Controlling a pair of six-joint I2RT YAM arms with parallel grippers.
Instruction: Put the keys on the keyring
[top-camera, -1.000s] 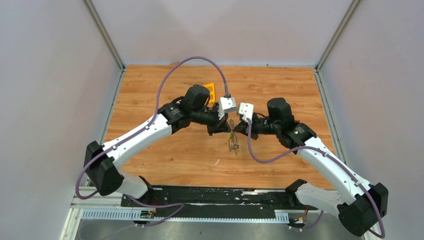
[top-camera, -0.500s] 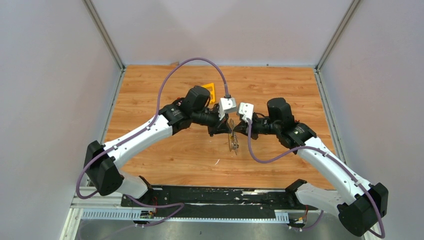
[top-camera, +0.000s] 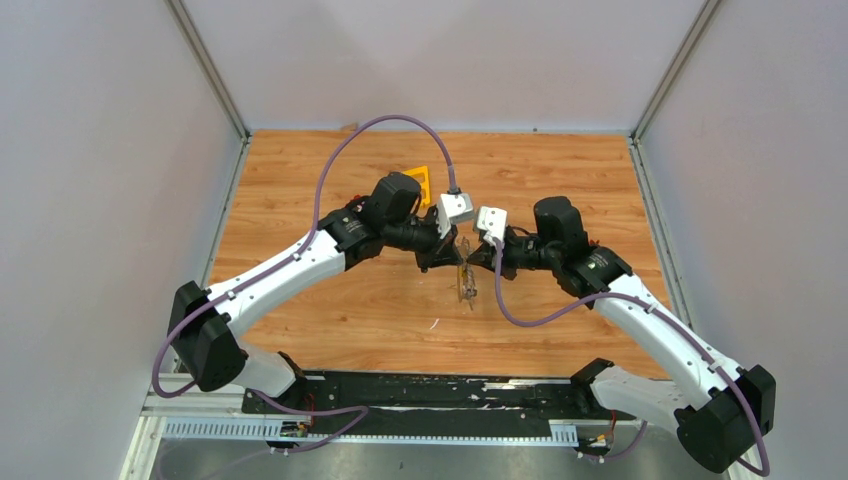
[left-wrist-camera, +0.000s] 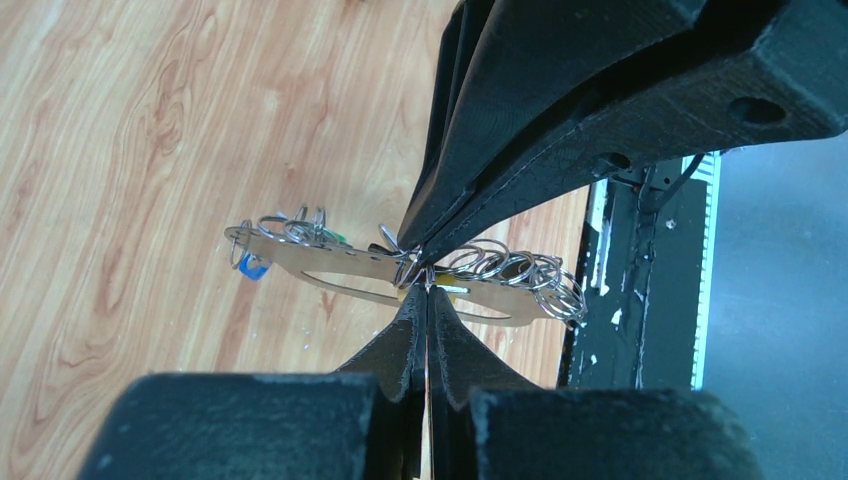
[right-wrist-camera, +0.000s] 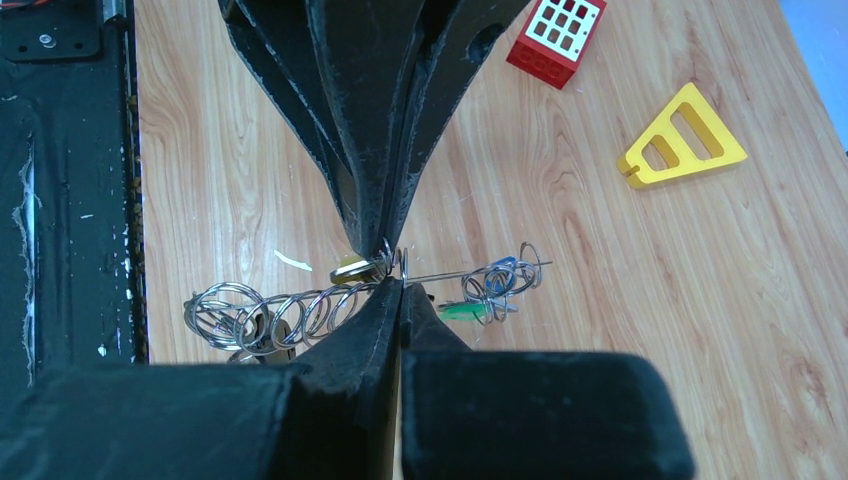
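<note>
Left gripper (left-wrist-camera: 425, 300): clenched, its tips pinching the keyring (left-wrist-camera: 330, 262) at mid-length.
Right gripper (right-wrist-camera: 400, 290): clenched, tip to tip with the left. It seems to nip the same loop, though a small split ring may be what it has caught.
Keyring: held off the table (top-camera: 560, 180) at its centre, hanging toward 6 o'clock from the pinch in the top view.
Keys (right-wrist-camera: 490, 278): blue and green tags bunched at one end of the loop, a yellow tag at the pinch.
Split rings (left-wrist-camera: 520, 272): clustered at the other end.
Yellow triangular frame (right-wrist-camera: 683, 140): on the table at 11 o'clock from the pinch in the top view.
Red brick (right-wrist-camera: 555, 35): near that frame.
Change over the last second: none to speak of. Arms, pinch and loop stand as before.
</note>
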